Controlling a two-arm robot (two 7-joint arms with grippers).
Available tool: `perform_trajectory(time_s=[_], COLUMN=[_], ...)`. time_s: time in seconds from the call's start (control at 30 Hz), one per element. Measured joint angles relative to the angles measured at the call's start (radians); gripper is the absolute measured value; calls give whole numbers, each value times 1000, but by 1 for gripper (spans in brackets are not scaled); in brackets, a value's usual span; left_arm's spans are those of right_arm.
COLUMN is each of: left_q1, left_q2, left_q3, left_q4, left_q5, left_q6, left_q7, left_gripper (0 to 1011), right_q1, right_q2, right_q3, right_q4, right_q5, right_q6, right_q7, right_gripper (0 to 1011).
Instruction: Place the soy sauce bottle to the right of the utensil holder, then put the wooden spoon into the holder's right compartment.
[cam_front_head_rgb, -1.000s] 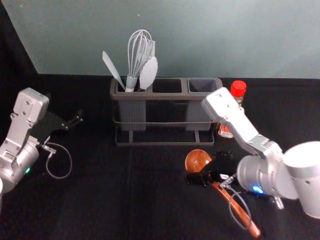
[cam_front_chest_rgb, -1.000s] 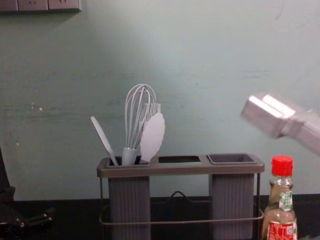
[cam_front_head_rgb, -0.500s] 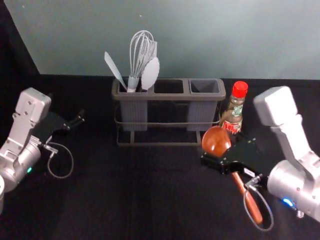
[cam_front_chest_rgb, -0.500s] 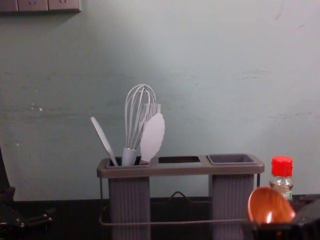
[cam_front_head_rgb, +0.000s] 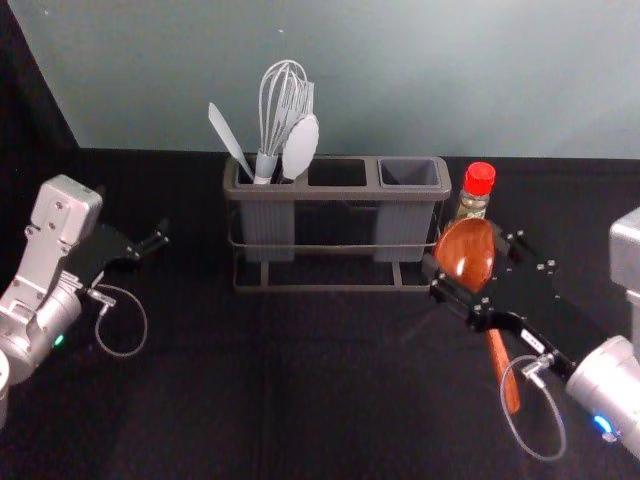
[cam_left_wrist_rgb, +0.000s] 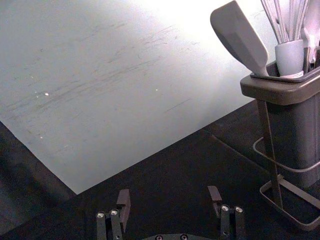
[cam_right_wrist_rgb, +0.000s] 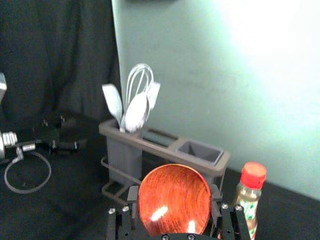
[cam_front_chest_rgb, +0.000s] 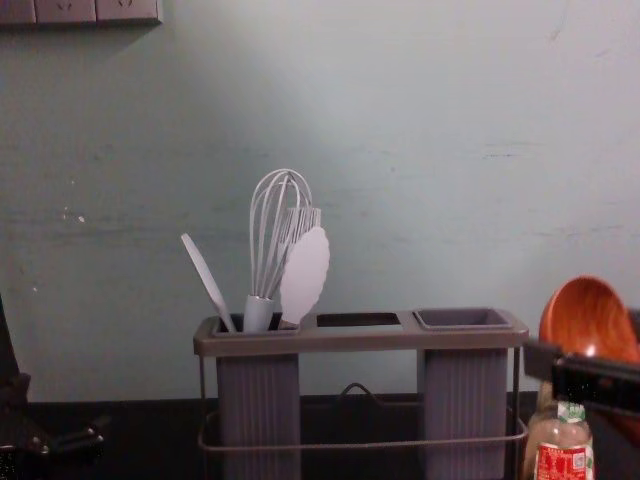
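One wooden spoon (cam_front_head_rgb: 466, 245) gripped by the right pincer (cam_front_head_rgb: 474, 272), at the holder's (cam_front_head_rgb: 330, 191) 4 o'clock in head view, bowl pointing roughly 11:30, handle 5:30. Left pincer (cam_front_head_rgb: 160, 243) is spread wide, holder's 9 o'clock.

Seemingly a lab (robot arms (cam_front_head_rgb: 66, 208), black cloth (cam_front_head_rgb: 200, 410)).

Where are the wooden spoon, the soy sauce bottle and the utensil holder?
Wooden spoon (cam_front_head_rgb: 466, 252): head view, on its bowl.
Soy sauce bottle (cam_right_wrist_rgb: 253, 175): right wrist view, on its red cap.
Utensil holder (cam_front_chest_rgb: 360, 341): chest view, on its top frame's front.
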Motion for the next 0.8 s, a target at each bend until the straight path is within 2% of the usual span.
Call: perform_trajectory(time_s=[0.07, 0.4, 0.5, 0.8], left_q1=[0, 0, 0, 0], left_q2=[0, 0, 0, 0], left_q3=[0, 0, 0, 0], left_q4=[0, 0, 0, 0], left_q5=[0, 0, 0, 0], left_q6=[0, 0, 0, 0], left_q7=[0, 0, 0, 0], left_gripper=[1011, 1011, 1011, 1011], right_q1=[-8, -26, -26, -25], right_q2=[0, 6, 9, 12], right_q3=[4, 6, 3, -2], right_q4=[8, 47, 53, 53], right_q5=[10, 44, 53, 55], right_q6=[-56, -254, -279, -274], right_q7=[0, 0, 0, -11], right_gripper=[838, 838, 838, 838])
